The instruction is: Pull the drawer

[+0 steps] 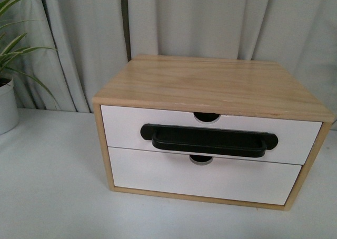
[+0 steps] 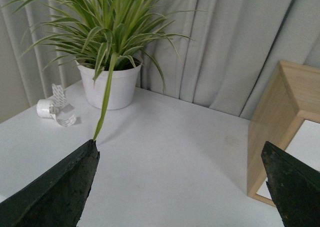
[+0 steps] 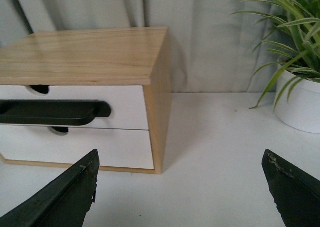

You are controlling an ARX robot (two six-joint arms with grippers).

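Left gripper (image 2: 180,187) and right gripper (image 3: 180,187) both hang empty, fingers spread wide. The drawer (image 1: 126,127), the upper front of the wooden chest (image 1: 210,81), sits shut at twelve o'clock from the robot. I'd clamp the black handle (image 1: 208,140) mid-bar and pull straight toward six, so it won't skew.

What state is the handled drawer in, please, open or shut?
Shut: the drawer front sits flush in the wooden cabinet, its inside hidden.

Grained light wood with a faint sheen is seen on the box-shaped cabinet (image 1: 210,83); the white-fronted drawer (image 1: 124,126) is seen smooth and matt.
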